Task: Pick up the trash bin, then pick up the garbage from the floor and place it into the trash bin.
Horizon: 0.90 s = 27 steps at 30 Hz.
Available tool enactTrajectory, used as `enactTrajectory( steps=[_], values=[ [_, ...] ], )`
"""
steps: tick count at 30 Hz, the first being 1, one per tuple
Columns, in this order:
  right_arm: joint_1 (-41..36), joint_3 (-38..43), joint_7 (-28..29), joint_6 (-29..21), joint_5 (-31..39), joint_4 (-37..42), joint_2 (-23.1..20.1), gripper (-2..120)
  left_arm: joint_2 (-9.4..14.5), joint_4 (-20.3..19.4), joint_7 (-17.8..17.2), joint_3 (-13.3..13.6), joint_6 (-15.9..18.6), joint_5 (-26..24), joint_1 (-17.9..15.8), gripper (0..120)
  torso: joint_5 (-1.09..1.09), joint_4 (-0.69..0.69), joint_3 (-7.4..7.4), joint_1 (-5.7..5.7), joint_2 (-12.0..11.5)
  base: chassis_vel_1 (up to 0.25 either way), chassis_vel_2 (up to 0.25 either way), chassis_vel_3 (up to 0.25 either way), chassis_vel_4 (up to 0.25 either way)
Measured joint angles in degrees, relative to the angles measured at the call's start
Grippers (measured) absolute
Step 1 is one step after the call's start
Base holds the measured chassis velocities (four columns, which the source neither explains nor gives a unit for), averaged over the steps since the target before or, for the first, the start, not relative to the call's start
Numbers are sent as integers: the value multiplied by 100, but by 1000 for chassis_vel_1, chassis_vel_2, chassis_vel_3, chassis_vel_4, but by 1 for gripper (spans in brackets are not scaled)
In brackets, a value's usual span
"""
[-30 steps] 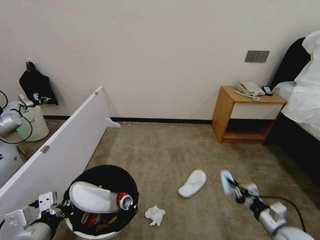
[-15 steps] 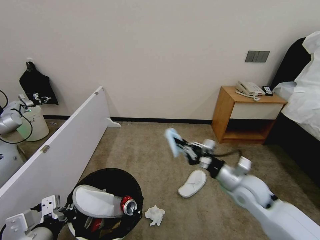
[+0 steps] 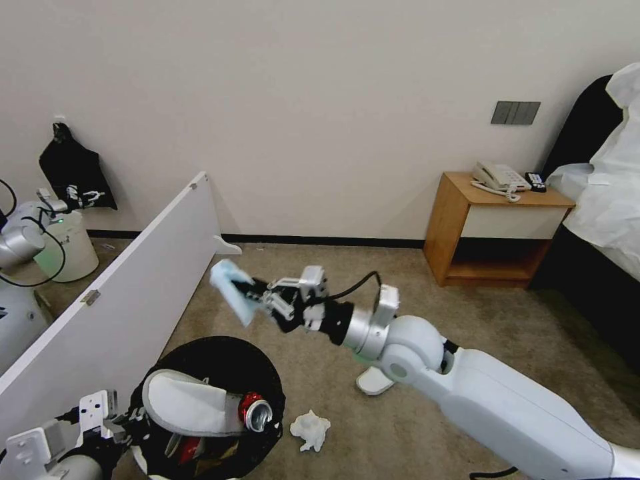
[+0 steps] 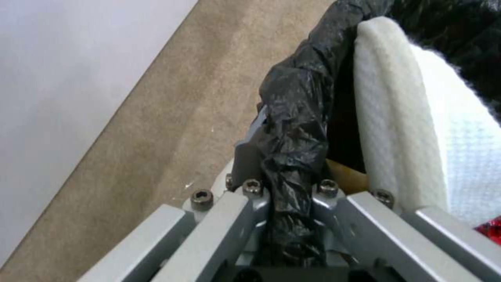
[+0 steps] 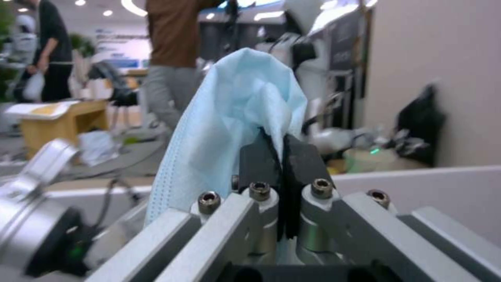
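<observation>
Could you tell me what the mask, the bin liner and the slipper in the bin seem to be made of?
Mask: thin, matte light-blue nonwoven fabric, judging by its soft folds and stitched edge.
Liner: thin glossy black plastic film, crinkled where the left gripper pinches it.
Slipper: white matte textile with a waffle weave, probably cotton-like terry.
The right gripper clamps the mask.

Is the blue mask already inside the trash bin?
No, the right gripper holds the mask in the air above the trash bin.

Mask (image 3: 231, 293): light blue. Bin liner (image 3: 267, 373): black. Slipper (image 3: 183, 404) in bin: white, waffle-textured. Can (image 3: 255, 411): red, silver top. Tissue (image 3: 310, 429): white. Carpet (image 3: 320, 293): beige-brown.
</observation>
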Motion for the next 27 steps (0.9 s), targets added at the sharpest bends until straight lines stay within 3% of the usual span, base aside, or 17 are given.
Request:
enactTrajectory(
  steps=[6, 21, 23, 27],
  values=[
    [182, -581, 50, -128, 53, -24, 140, 0, 14, 8, -6, 31, 2, -9, -60, 2, 0, 2, 0, 0, 0, 0, 0, 0, 0],
    [-26, -954, 243, -595, -68, -57, -52, 1, 61, 0, -64, 4, 19, -133, -146, 2, 0, 2, 0, 0, 0, 0, 0, 0, 0],
    [-38, -980, 243, -800, -89, -20, -113, 13, 75, -6, -70, 4, 23, -144, -142, 2, 0, 1, 0, 0, 0, 0, 0, 0, 0],
    [-38, -964, 276, -1068, -113, 5, -161, 22, 83, -9, -73, 4, 24, -146, -130, 2, 0, 1, 0, 0, 0, 0, 0, 0, 0]
  ],
)
